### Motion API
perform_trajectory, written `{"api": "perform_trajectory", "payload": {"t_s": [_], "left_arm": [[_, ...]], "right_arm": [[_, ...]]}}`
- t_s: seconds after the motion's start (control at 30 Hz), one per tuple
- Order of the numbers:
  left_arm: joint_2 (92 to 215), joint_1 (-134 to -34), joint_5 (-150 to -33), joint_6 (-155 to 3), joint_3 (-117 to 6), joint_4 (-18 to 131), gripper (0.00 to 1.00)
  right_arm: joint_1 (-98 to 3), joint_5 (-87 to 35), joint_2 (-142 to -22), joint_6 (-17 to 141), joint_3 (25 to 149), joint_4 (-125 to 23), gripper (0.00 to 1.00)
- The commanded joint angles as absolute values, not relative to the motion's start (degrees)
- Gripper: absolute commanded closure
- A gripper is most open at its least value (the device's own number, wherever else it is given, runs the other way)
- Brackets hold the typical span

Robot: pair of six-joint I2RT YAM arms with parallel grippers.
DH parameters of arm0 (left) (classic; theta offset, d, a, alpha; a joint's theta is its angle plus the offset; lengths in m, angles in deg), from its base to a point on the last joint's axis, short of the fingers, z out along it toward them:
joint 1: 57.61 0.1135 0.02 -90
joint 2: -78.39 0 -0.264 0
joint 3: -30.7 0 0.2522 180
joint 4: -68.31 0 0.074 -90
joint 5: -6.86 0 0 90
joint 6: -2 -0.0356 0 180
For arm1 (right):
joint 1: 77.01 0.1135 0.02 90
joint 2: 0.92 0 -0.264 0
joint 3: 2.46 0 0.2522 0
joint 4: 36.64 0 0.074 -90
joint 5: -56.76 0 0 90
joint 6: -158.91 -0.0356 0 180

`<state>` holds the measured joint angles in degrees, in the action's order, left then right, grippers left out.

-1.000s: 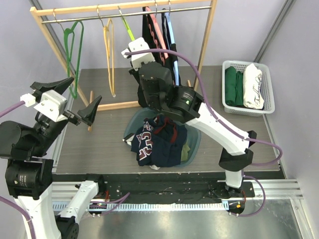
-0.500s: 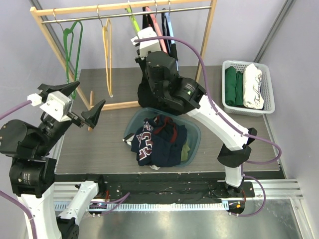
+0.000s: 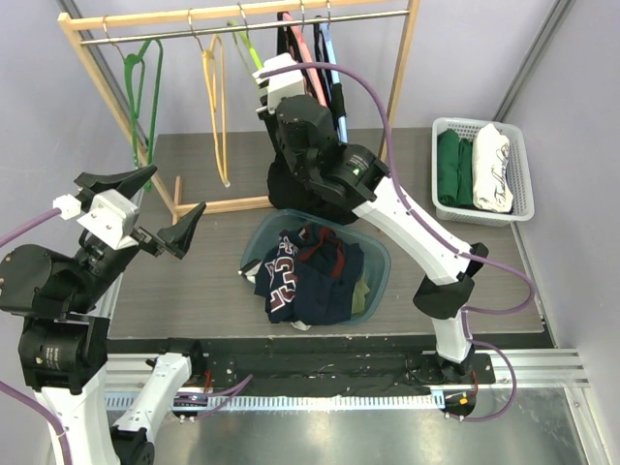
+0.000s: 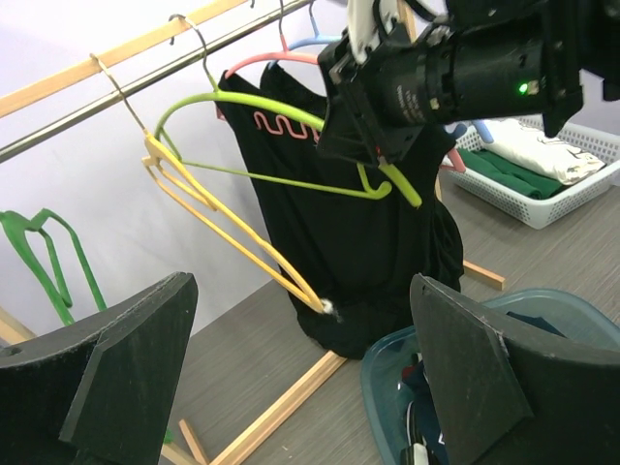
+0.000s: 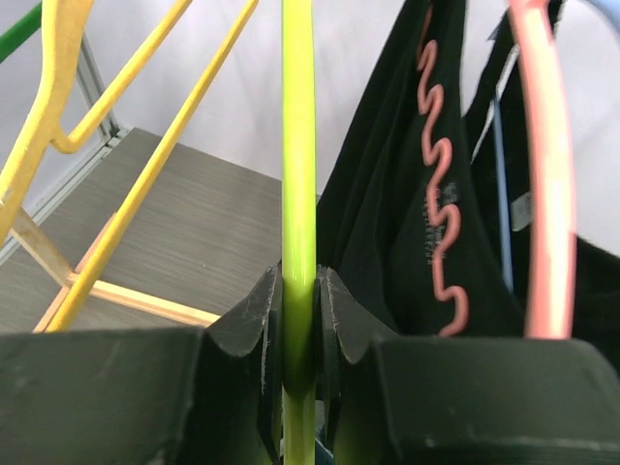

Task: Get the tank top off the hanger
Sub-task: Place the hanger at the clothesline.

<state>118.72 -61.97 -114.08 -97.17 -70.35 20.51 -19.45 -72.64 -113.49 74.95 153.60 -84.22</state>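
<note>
Since a second ago, the right arm has moved the lime hanger sideways and slightly down; the left arm has only shifted a little.

From above, the right tool is up by the rail. The left tool hangs released, well apart, over the bench. The tank top hangs behind the right arm. A bin of clothes lies below it, and a basket stands far right.

From the left wrist, the black tank top drapes limply from a pink hanger. It looks soft and light, likely to sag and snag, so the shoulder strap is probably the best hold. The lime hanger and a yellow hanger crowd its left side, and the right arm stands across it.

From the right wrist, the right tool is clenched on the lime hanger's bar, with the tank top just beside it.
</note>
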Motion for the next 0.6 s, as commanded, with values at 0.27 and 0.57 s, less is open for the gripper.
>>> {"api": "perform_trajectory", "payload": {"t_s": [0.27, 0.57], "left_arm": [[117.3, -61.7, -115.0, -96.0, -68.5, 23.7, 0.04], [116.5, -61.7, -114.4, -96.1, -67.1, 24.4, 0.04]], "right_arm": [[-17.3, -72.2, -116.5, 73.7, 158.1, -81.6, 0.99], [-14.3, -73.7, -120.5, 77.3, 161.0, -79.1, 0.99]]}}
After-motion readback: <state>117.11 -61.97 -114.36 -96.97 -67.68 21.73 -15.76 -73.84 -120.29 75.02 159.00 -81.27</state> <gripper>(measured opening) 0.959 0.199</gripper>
